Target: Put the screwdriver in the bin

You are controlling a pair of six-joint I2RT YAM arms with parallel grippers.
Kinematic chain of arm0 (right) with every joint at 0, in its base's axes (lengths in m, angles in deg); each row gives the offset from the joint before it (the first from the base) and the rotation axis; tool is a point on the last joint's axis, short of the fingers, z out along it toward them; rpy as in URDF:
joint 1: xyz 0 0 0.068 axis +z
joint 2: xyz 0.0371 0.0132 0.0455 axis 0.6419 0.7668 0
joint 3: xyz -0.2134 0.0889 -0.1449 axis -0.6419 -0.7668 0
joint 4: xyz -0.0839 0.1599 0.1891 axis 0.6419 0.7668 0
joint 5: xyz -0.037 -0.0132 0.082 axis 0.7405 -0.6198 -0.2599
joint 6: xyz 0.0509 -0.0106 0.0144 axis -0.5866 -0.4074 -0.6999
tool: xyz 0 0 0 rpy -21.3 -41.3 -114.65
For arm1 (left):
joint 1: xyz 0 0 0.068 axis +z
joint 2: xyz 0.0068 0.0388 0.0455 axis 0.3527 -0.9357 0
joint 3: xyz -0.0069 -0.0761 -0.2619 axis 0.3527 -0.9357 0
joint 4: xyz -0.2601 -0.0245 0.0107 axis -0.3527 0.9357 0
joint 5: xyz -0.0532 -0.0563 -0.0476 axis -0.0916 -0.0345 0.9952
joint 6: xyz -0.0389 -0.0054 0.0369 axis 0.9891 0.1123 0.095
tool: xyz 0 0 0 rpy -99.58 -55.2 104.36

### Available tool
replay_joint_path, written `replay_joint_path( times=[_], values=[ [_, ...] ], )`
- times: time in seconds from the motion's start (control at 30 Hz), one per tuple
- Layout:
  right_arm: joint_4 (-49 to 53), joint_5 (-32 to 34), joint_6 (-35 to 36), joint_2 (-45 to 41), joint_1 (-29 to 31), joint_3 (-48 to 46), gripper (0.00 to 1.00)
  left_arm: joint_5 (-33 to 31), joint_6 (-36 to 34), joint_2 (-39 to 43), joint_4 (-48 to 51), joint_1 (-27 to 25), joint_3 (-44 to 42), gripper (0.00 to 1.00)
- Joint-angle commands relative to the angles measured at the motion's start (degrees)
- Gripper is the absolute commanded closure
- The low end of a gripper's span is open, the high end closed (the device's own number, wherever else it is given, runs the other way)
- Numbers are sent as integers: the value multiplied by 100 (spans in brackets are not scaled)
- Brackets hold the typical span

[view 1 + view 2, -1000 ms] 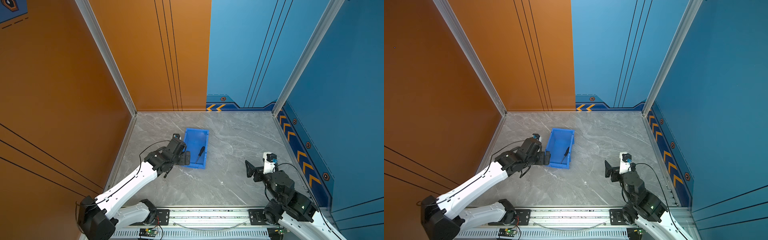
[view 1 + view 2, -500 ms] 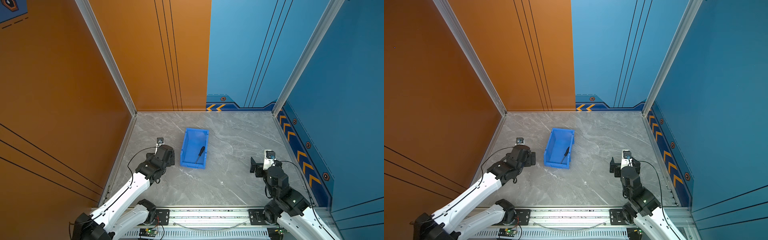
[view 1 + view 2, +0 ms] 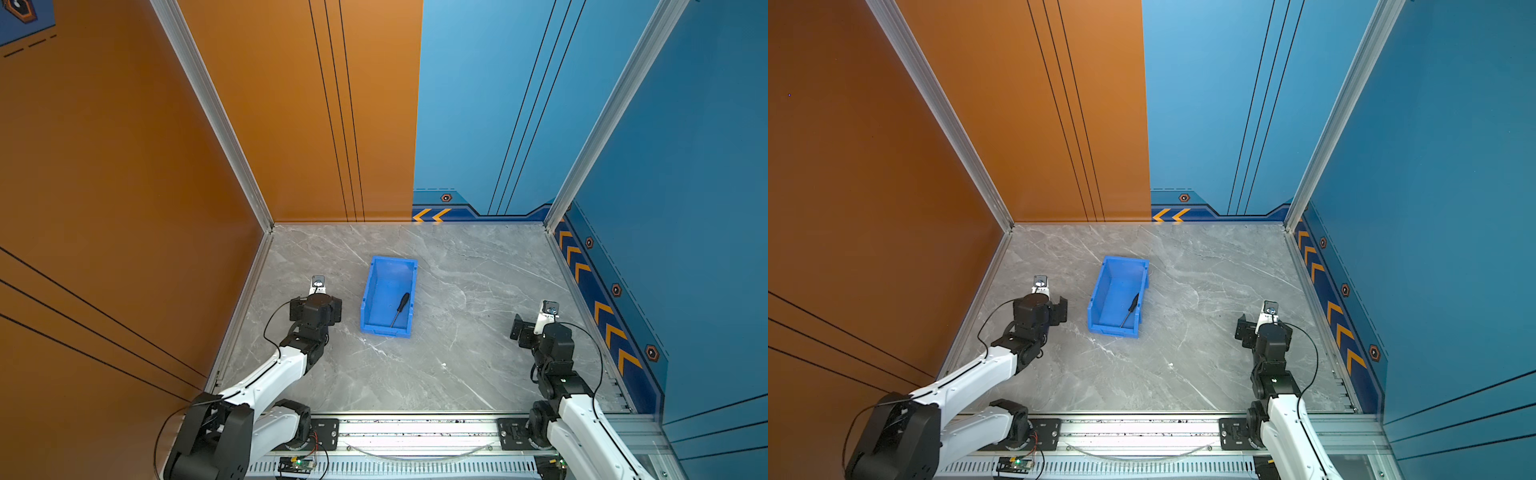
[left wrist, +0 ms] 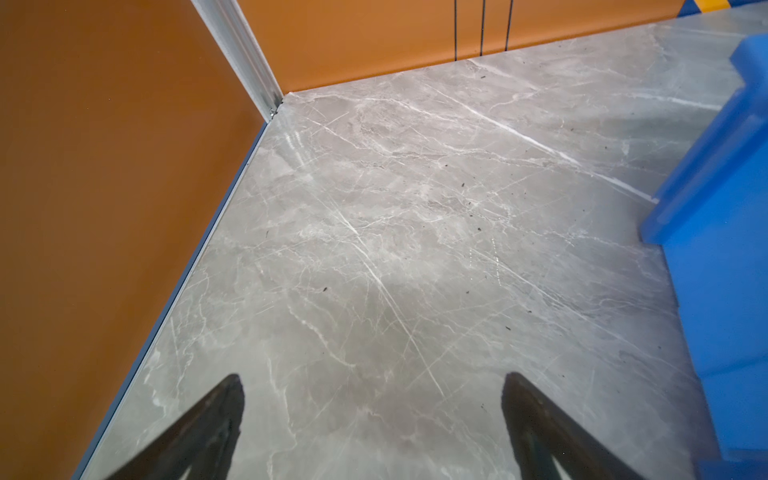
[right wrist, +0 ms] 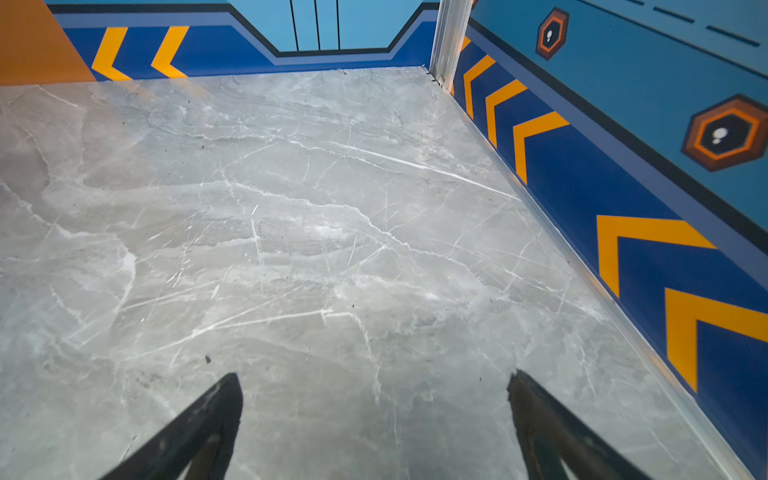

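We see the grey bench (image 3: 457, 365) with both arms low near its front edge. The left arm (image 3: 286, 365) sits just beside the bin (image 3: 394, 261) without touching it. In the left wrist view the left jaws are spread over bare bench, pinching nothing. The right arm (image 3: 557, 357) is well apart from the bin, near the blue wall (image 3: 665, 249), and the right jaws are spread and empty too. The bin stands upright mid-bench. The screwdriver (image 3: 399, 310) lies slanted on the bin's bottom, handle toward the far end and tip toward the low front edge. We judge the task done.

What could go wrong from here: the left arm is close enough that a sideways swing could knock the bin and shift or tip it. The tip seems to lie close to the low front edge, though we cannot tell from above whether it touches. A jolt could slide the screwdriver out there.

We find no brand, label or readable writing, only orange chevrons (image 3: 432, 215) and hexagon marks (image 3: 446, 198) on the walls.
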Motion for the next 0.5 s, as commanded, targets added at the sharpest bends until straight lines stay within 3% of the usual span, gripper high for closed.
replay_joint_path(
  times=[0.0,0.13,0.33,0.47],
  values=[
    [-951,-604,-62,977,-136,447,0,139,-356,-346,-1048,176,-216,2],
    [-658,-666,12,1947,-46,1032,0,271,-343,-691,-1539,423,-175,2],
    [-293,-265,-230,2373,203,1403,0,595,-220,-1214,-1682,755,179,2],
    [-1134,-138,-160,2377,404,1146,0,833,-266,-1404,-1816,838,282,2]
  ],
)
